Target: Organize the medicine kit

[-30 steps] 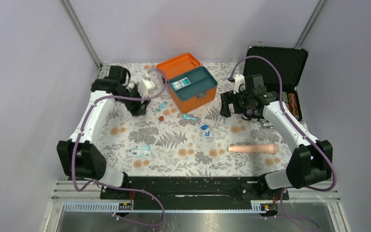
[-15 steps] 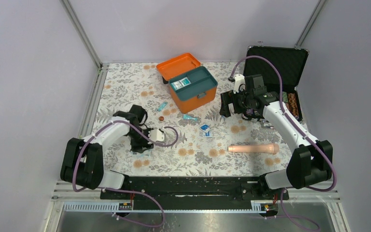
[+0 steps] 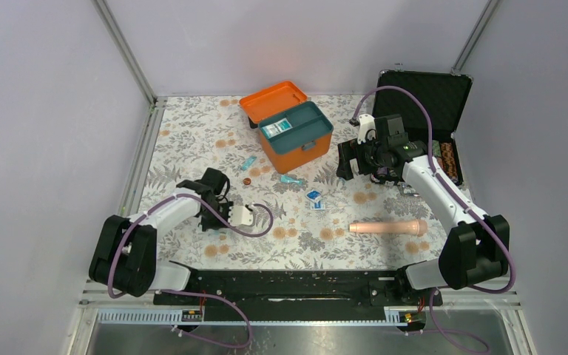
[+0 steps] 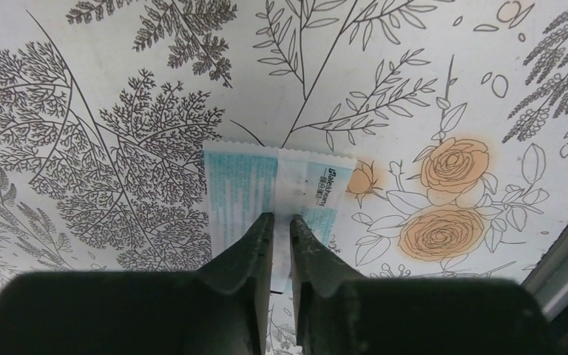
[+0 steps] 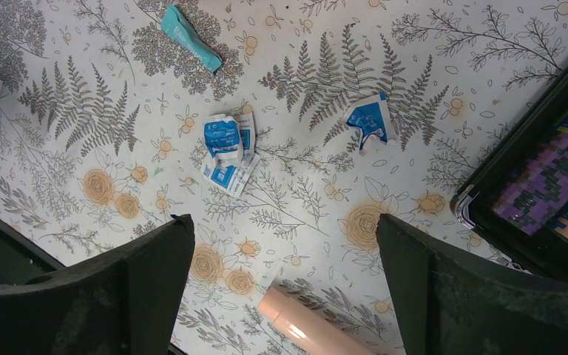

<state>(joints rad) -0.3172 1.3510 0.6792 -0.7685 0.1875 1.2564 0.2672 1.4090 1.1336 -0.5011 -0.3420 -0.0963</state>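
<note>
Over packet (image 4: pixel 277 185), left jaws nearly together

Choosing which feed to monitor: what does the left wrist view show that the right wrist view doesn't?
Only left wrist: the left gripper, fingers nearly closed, over a white-and-teal packet. Only right wrist: the wide-open right gripper, blue-and-white packets, a teal packet, a peach cylinder, the black case's corner. Both: the floral tablecloth.

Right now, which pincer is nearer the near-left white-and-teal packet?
Left. The left pincer is right over the packet; the right pincer is far across, beside the black case.
</note>
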